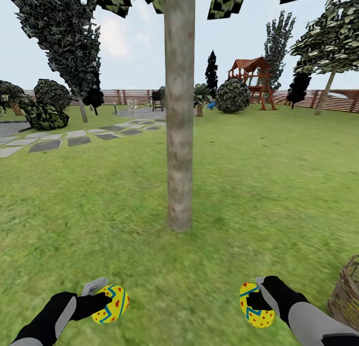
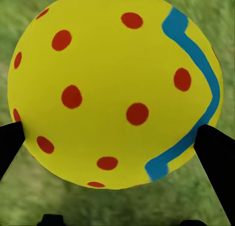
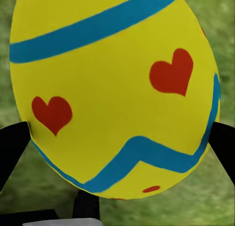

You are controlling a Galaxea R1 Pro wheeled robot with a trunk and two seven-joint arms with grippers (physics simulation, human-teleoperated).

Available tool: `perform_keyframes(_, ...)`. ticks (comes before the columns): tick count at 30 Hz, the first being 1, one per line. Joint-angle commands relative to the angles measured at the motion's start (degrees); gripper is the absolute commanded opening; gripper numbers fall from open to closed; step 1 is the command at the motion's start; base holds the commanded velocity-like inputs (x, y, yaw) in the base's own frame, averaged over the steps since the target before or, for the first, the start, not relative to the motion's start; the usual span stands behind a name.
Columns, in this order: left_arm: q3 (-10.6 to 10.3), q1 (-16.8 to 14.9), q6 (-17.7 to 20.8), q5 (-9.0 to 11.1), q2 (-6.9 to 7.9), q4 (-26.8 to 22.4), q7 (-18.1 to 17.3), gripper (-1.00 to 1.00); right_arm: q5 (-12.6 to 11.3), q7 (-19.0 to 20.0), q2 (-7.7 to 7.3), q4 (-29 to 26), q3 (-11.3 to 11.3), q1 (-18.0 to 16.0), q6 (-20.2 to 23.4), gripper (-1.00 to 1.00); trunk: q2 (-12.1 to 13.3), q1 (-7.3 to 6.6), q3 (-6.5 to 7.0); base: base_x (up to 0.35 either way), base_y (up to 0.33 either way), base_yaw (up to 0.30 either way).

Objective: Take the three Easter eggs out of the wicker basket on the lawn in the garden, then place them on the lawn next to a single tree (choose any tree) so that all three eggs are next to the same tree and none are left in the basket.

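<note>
Head view, eggs: two Easter eggs in sight, one per claw, both held above the lawn (image 1: pixel 259 186) at the near edge.
Left egg (image 1: pixel 111 303): yellow with red dots and a blue zigzag, clamped in the left claw (image 1: pixel 102 298); its fingers (image 2: pixel 218 152) press both sides.
Right egg (image 1: pixel 256 305): yellow with blue bands and red hearts, clamped in the right claw (image 1: pixel 259 297).
Wicker basket (image 1: pixel 346 292): one, on the grass at the near right, just beside the right arm.
Tree (image 1: pixel 179 111): one bare trunk straight ahead, between the two eggs and farther off.
</note>
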Motion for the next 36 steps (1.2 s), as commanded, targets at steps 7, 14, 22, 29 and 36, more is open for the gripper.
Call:
perform_keyframes(7, 0.2, 0.0, 0.3, 0.1, 0.06, 0.0, -0.3, -1.00, -0.3, 0.0, 0.00, -0.1, 0.5, 0.0, 0.3, -1.00, 0.0, 0.02, -0.06, 0.220, 0.291, 0.000)
perform_keyframes(14, 0.5, 0.0, 0.3, 0.1, 0.46, 1.2, -0.3, -1.00, 0.8, 0.0, -0.37, 0.4, 0.5, 0.0, 1.0, -1.00, 0.0, 0.02, -0.06, 0.220, 0.291, 0.000)
perform_keyframes(22, 0.2, 0.0, 0.3, 0.1, 0.02, 1.4, -0.1, -1.00, 7.9, 0.0, 0.65, 11.0, 0.0, 0.0, 2.8, -1.00, 0.0, 0.02, -0.06, 0.220, 0.291, 0.000)
perform_keyframes(29, 0.0, 0.0, 0.2, 0.1, -1.43, 0.8, 0.1, -1.00, 6.7, 0.3, 0.16, 4.2, -0.1, 0.0, -1.1, -1.00, 0.0, 0.02, -0.06, 0.220, 0.285, 0.000)
perform_keyframes(36, 0.0, 0.0, 0.2, -0.1, -3.09, 1.2, 0.4, -1.00, 4.3, 0.2, -2.53, 3.8, 0.0, 0.0, -5.4, -1.00, 0.0, 0.02, -0.06, 0.223, 0.259, 0.000)
